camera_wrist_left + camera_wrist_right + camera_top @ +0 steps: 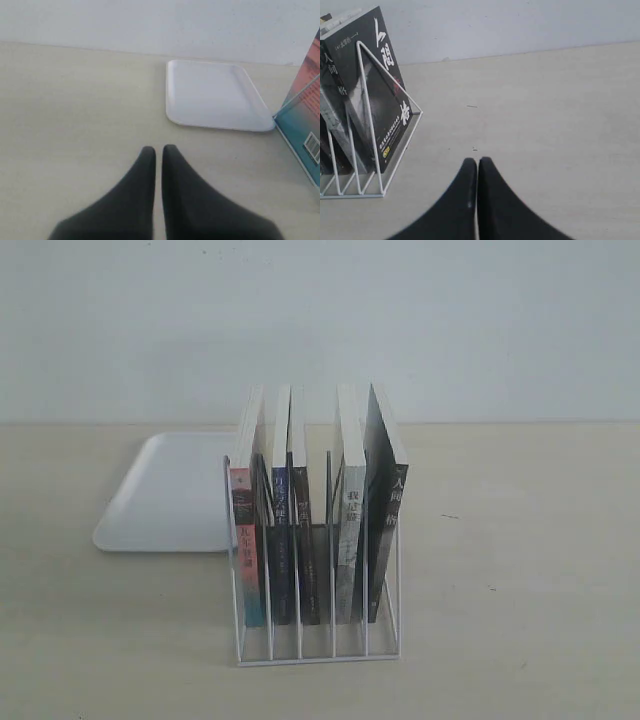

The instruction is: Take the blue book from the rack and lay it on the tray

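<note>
The white wire rack [318, 648] stands in the middle of the table with several books upright in its slots. The blue book [279, 530], with its blue spine, is second from the left, between a pink-red-spined book [246, 540] and a dark one. Behind the rack to the left lies the white tray [165, 495], with nothing on it, also seen in the left wrist view as the tray [212, 95]. My left gripper [158, 148] is shut over bare table, short of the tray. My right gripper [477, 161] is shut over bare table beside the rack [367, 125]. Neither arm shows in the exterior view.
A black-covered book [377, 92] fills the rack's rightmost slot, facing my right gripper. The teal and pink cover of the leftmost book [306, 127] shows at the edge of the left wrist view. A pale wall runs behind the table.
</note>
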